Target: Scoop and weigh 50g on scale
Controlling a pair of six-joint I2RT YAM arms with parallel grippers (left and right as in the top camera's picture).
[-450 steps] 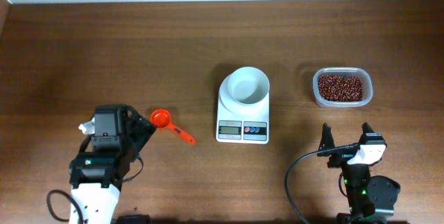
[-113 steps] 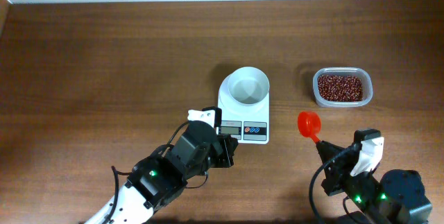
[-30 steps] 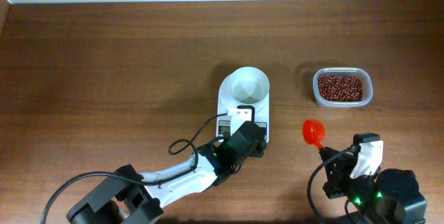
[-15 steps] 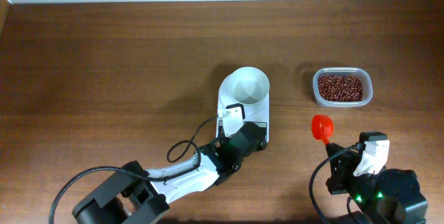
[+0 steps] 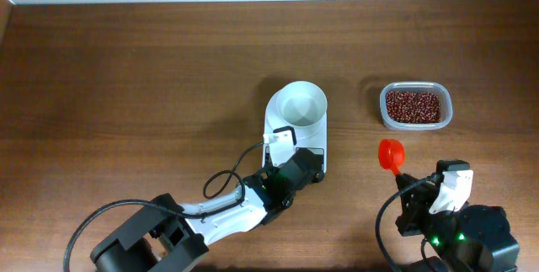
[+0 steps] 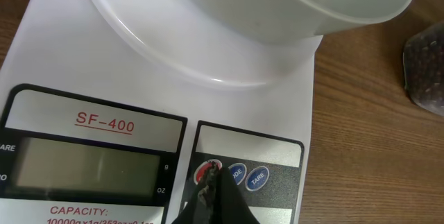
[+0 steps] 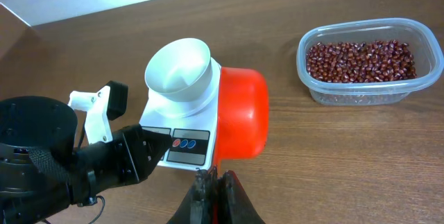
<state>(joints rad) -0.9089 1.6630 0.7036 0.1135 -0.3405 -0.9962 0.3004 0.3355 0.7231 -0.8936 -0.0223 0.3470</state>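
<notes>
One scale [image 6: 291,106], one bowl [image 5: 300,106], one scoop [image 5: 390,153], one bean tub [image 5: 449,108].

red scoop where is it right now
In the overhead view the red scoop is right of the scale, just on the robot's side of the tub of beans, its handle clamped in the right arm's fingers.

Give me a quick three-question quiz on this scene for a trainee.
1. Fill in: the shut left gripper has its tip at the scale's ___ button.
2. True or false: the white bowl on the scale is empty.
3. What holds the red scoop? A the left gripper, B the right gripper, C nothing, it lies on the table.
Key: 1 red; 2 true; 3 B.
</notes>
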